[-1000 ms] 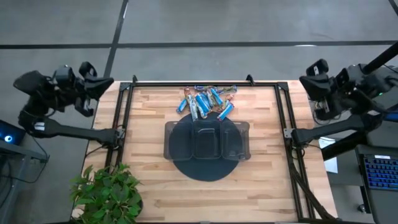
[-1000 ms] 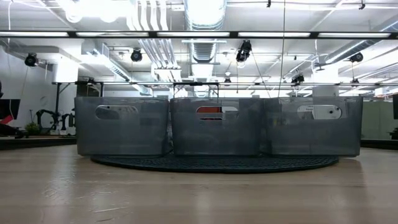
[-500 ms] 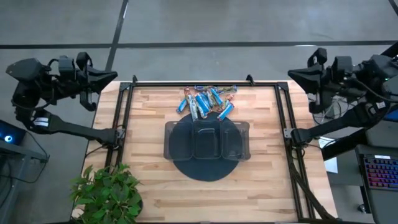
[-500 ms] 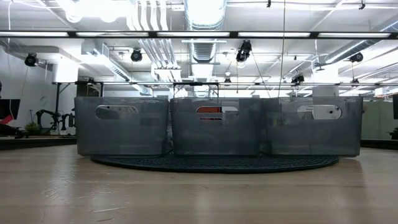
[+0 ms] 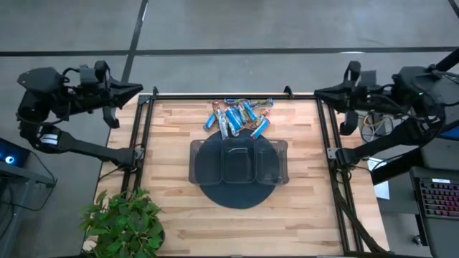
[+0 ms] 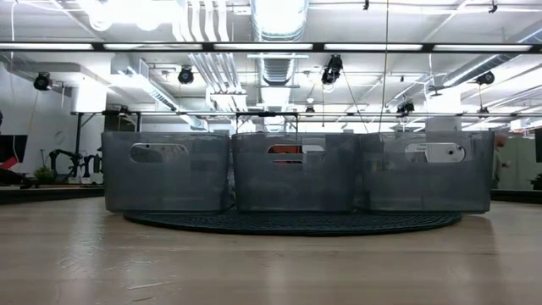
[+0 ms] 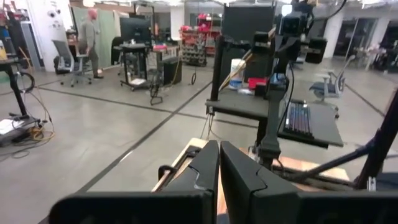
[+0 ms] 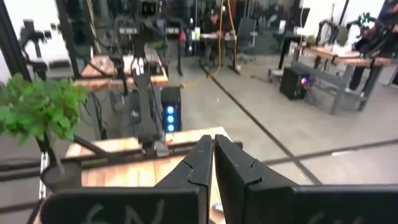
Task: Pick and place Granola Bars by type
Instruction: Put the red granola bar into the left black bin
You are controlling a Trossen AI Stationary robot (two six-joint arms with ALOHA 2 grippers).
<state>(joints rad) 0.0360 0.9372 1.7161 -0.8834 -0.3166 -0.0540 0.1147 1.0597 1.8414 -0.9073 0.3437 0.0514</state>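
The granola bars [image 5: 239, 117], a heap of light blue, dark blue and reddish-orange foil bars, lie on the wooden table near its far edge, just behind the tray. In the low view the tray hides them. The dark three-compartment tray [image 5: 239, 161] [image 6: 296, 172] stands on a round dark mat at the table's middle. My left gripper [image 5: 140, 88] [image 7: 219, 152] hovers shut over the far left corner, pointing toward the table's right. My right gripper [image 5: 316, 91] [image 8: 212, 146] hovers shut over the far right corner, pointing left.
A black metal frame [image 5: 147, 136] runs along the table's left, right and far sides. A potted plant [image 5: 122, 222] stands at the near left corner. A keyboard [image 5: 437, 204] sits off the table's right side. Bare wood lies on both sides of the tray.
Both arms have shifted slightly inward. The left gripper has moved toward the table's right and the right gripper toward its left, each turning level and pointing inward over its far corner. Bars and tray have stayed put.
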